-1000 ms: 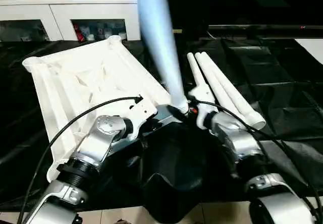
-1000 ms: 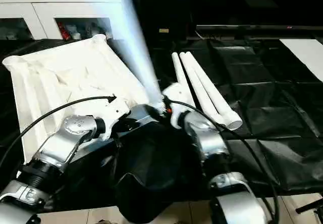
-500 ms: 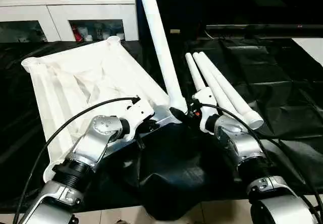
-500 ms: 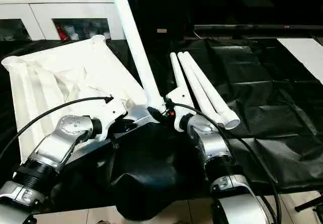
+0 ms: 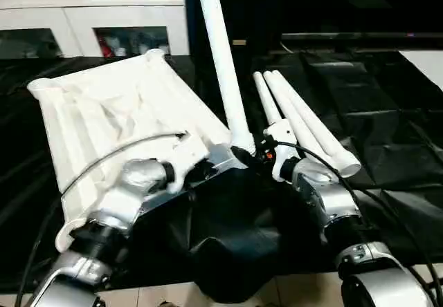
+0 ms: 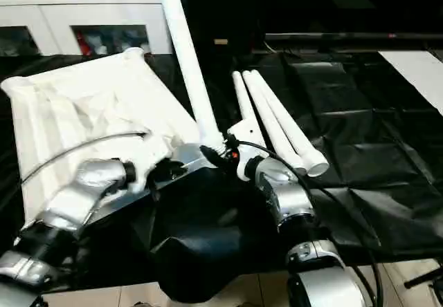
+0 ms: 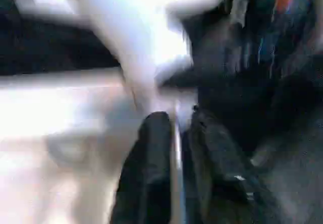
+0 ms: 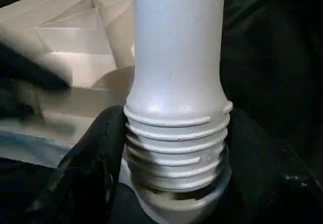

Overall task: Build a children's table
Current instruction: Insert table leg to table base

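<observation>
White tabletop [image 5: 118,113] lies upside down, ribbed underside up, on black sheet [image 5: 387,113]. One leg [image 5: 223,58] stands nearly upright at tabletop's near right corner, threaded end in corner socket. Right gripper [image 5: 250,156] grasping leg's base, a finger [image 8: 88,168] on each side of thread. Left gripper [image 7: 174,133] at same corner; jaws narrowly parted, grip cannot be told. Three spare legs [image 5: 304,124] lie bundled on sheet, just right of tabletop. Cabinet [image 5: 83,16] behind.

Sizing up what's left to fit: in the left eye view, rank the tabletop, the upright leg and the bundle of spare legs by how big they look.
1. tabletop, broadest by far.
2. upright leg, standing in the near corner socket; its top is cut off by the picture edge, so it may be longer.
3. bundle of spare legs; each looks about as long as the upright one, so 2 and 3 are unsure.
</observation>
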`<state>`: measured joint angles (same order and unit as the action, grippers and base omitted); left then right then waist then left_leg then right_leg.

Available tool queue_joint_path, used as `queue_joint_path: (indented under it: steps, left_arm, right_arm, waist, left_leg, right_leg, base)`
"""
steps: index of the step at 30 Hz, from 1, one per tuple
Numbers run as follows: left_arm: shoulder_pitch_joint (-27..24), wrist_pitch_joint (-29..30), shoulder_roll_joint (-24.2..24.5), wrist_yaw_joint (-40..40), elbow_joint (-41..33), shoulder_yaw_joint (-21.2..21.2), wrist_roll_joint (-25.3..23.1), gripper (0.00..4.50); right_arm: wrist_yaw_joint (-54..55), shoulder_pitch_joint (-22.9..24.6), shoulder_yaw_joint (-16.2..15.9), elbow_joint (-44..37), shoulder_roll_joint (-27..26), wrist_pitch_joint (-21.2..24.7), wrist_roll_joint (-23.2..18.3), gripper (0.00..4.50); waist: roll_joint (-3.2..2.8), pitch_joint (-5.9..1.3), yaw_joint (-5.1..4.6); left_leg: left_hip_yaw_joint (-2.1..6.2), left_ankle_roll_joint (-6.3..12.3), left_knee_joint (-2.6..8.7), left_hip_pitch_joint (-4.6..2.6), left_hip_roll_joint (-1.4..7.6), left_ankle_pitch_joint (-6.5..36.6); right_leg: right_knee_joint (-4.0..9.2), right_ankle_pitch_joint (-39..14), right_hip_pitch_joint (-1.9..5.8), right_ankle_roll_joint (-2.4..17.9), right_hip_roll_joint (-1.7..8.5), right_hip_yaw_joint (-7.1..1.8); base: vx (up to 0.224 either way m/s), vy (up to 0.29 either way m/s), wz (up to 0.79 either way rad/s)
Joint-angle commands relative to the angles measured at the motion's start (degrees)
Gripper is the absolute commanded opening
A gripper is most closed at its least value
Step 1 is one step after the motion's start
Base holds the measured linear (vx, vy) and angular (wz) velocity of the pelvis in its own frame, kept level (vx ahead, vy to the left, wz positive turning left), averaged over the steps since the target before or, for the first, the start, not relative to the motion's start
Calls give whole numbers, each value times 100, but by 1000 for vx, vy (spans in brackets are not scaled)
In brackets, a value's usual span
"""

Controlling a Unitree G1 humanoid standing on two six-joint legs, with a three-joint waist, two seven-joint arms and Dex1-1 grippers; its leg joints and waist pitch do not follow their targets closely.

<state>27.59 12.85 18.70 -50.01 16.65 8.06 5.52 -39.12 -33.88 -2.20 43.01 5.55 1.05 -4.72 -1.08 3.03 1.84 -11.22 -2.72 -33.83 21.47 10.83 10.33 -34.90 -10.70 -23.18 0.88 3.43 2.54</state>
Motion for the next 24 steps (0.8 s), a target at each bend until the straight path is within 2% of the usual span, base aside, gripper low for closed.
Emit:
queue_joint_path:
  steps: [1,2,5,6,7,8,10,12,13,14,16,21,22,24]
  left_arm:
    - [44,41,6,-90,-55,-246,289,109]
    - [99,138,-32,-69,-4,-414,466,137]
    - [457,381,-317,506,457,-1035,867,145]
    - [474,386,-331,539,479,-1059,880,145]
    - [628,528,-494,838,666,-1305,1068,150]
    - [804,691,-685,1185,887,-1562,1275,182]
    - [939,770,-862,1383,1086,-1714,1451,187]
    - [1009,766,-968,1473,1198,-1782,1538,198]
    - [1041,780,-1069,1408,1229,-1831,1693,198]
    - [1092,863,-1210,1331,1265,-1918,1927,227]
    - [1180,1129,-1428,1140,1299,-2066,2340,231]
    - [1442,1443,-1739,898,1517,-2279,2758,272]
    - [1485,1425,-1768,860,1563,-2269,2802,277]
    - [1517,1435,-1796,795,1600,-2243,2847,290]
  right_arm:
    - [-83,21,-37,0,-42,-15,-60,274]
    - [-88,27,-37,0,-45,-22,-63,274]
    - [-95,46,-52,13,-59,-59,-81,274]
    - [-95,46,-53,14,-60,-61,-82,274]
    - [-97,50,-54,27,-70,-76,-81,274]
    - [-102,52,-52,45,-84,-92,-79,274]
    - [-107,48,-53,59,-91,-109,-66,274]
    - [-110,43,-56,72,-94,-121,-59,274]
    - [-108,38,-58,82,-97,-129,-52,274]
    - [-108,34,-63,92,-102,-136,-46,274]
    - [-104,23,-73,113,-113,-149,-34,274]
    - [-116,-8,-88,165,-118,-184,-16,274]
    - [-120,-14,-96,175,-113,-194,-4,274]
    - [-122,-18,-100,184,-110,-203,3,274]
  waist:
    - [-40,-363,21]
    - [-33,-358,18]
    - [-40,-351,22]
    - [-21,-352,26]
    - [-26,-354,34]
    - [-25,-355,39]
    - [-9,-360,46]
    - [11,-371,53]
    - [14,-375,55]
    - [16,-385,62]
    - [15,-384,77]
    - [23,-351,69]
    - [9,-354,74]
    - [20,-358,69]
  left_leg:
    - [125,88,403,-65,232,1340]
    - [119,96,403,-77,230,1364]
    - [106,69,397,-101,222,1406]
    - [106,58,392,-104,214,1414]
    - [116,55,396,-103,221,1417]
    - [110,47,385,-105,213,1407]
    - [126,80,384,-82,216,1319]
    - [115,198,362,-64,205,1136]
    - [115,224,358,-50,202,1083]
    - [106,283,344,-56,202,1004]
    - [98,336,334,-55,205,935]
    - [107,319,355,-70,213,1177]
    - [110,308,356,-72,216,1179]
    - [113,328,356,-62,214,1127]
  right_leg:
    - [391,-784,276,1469,428,-245]
    - [401,-854,266,1456,422,-244]
    - [415,-967,252,1435,409,-246]
    - [418,-985,262,1420,404,-244]
    - [416,-1002,268,1410,417,-244]
    - [415,-1021,270,1411,417,-241]
    - [413,-946,296,1412,434,-242]
    - [402,-718,308,1462,429,-242]
    - [393,-671,320,1473,435,-242]
    - [391,-584,316,1506,436,-239]
    - [387,-484,318,1595,442,-234]
    - [437,-948,311,1532,437,-225]
    - [439,-960,311,1522,439,-225]
    - [428,-878,323,1516,436,-226]
  base:
    - [0,0,0]
    - [0,0,0]
    - [0,0,0]
    - [0,0,0]
    - [0,0,0]
    - [0,0,0]
    - [0,0,0]
    - [0,0,0]
    - [0,0,0]
    - [0,0,0]
    - [0,0,0]
    - [0,0,0]
    - [0,0,0]
    - [0,0,0]
